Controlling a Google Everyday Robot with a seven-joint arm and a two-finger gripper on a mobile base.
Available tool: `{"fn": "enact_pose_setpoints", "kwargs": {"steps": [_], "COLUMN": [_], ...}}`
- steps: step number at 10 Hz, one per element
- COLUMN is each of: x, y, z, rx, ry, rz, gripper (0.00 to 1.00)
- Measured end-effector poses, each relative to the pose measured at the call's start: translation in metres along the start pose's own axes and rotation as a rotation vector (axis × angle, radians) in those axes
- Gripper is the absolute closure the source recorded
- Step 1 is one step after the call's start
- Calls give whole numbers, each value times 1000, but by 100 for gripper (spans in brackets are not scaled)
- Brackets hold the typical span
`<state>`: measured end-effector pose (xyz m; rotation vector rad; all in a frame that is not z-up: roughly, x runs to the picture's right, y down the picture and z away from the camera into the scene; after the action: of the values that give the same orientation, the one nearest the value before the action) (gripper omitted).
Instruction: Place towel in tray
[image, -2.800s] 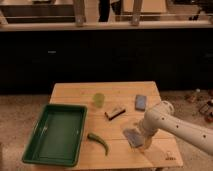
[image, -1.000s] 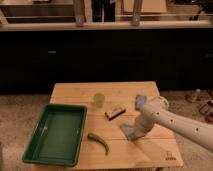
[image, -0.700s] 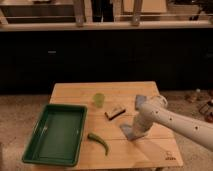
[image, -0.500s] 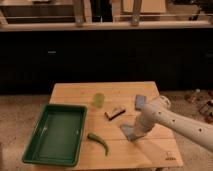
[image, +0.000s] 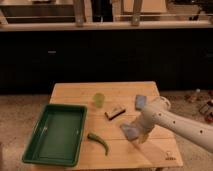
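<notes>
The grey-blue towel (image: 128, 131) lies on the wooden table (image: 125, 92), right of centre near the front. My gripper (image: 135, 135) is at the end of the white arm, which reaches in from the right. The gripper is just above the towel's right part and hides it. The dark green tray (image: 57, 132) lies at the table's front left, with nothing in it. It is about a hand's width to the left of the towel.
A green chilli pepper (image: 99, 142) lies between the tray and the towel. A green cup (image: 99, 99) stands near the table's back. A brown and white bar (image: 115, 112) lies beside it. A blue block (image: 140, 101) lies at the right. The table's front edge is some way in front of the gripper.
The gripper end of the arm has shifted slightly left over the towel. The towel's visible edge now sits a little further left than 2.8 s ago. The other things have not moved.
</notes>
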<state>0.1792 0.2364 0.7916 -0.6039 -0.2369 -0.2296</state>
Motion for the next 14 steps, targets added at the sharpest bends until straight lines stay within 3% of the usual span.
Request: {"fn": "enact_pose_setpoints", "kwargs": {"steps": [11, 12, 14], "x": [23, 24, 26], "y": [-5, -5, -4], "z": [28, 29, 30], "rx": [8, 6, 5], "ry": [29, 30, 33], "rz": [135, 140, 151], "gripper": [21, 26, 48]}}
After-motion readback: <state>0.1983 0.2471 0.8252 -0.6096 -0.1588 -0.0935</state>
